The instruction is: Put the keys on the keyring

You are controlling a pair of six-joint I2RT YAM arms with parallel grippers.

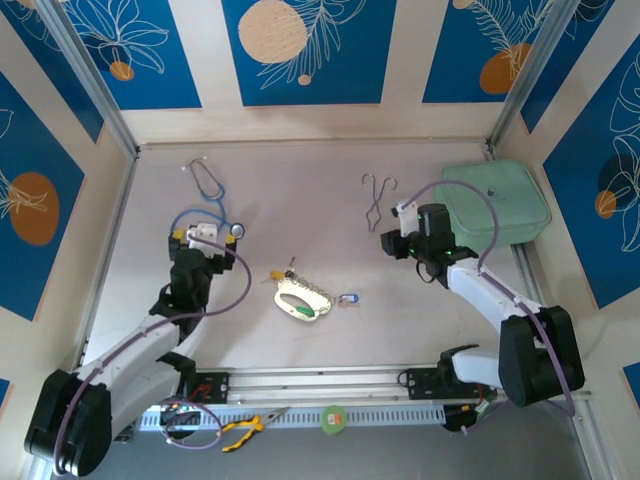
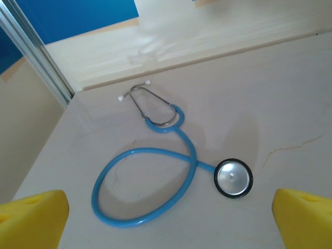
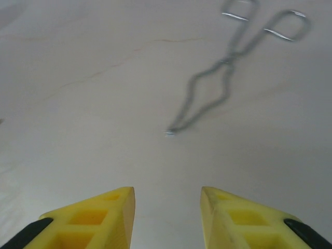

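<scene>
The keyring (image 1: pixel 298 299), a silvery-white oval loop with a beaded chain and a green tab, lies at mid-table. A blue-headed key (image 1: pixel 347 298) rests just right of it. Another small key (image 1: pixel 288 270) lies just above the ring's left end, by a yellow tag. My left gripper (image 1: pixel 200 235) (image 2: pixel 168 228) hovers to the ring's left, open, its yellow fingers (image 2: pixel 32 218) far apart with nothing between them. My right gripper (image 1: pixel 392 228) (image 3: pixel 167 207) is up and to the right of the ring, open and empty, facing bare table.
A blue-tubed stethoscope (image 2: pixel 150 171) (image 1: pixel 208 185) lies ahead of the left gripper. Thin metal forceps (image 3: pixel 218 85) (image 1: pixel 377 200) lie ahead of the right gripper. A pale green lidded box (image 1: pixel 497 203) sits at the back right. Yellow-handled pliers (image 1: pixel 245 428) and a green roll (image 1: pixel 333 418) rest on the front rail.
</scene>
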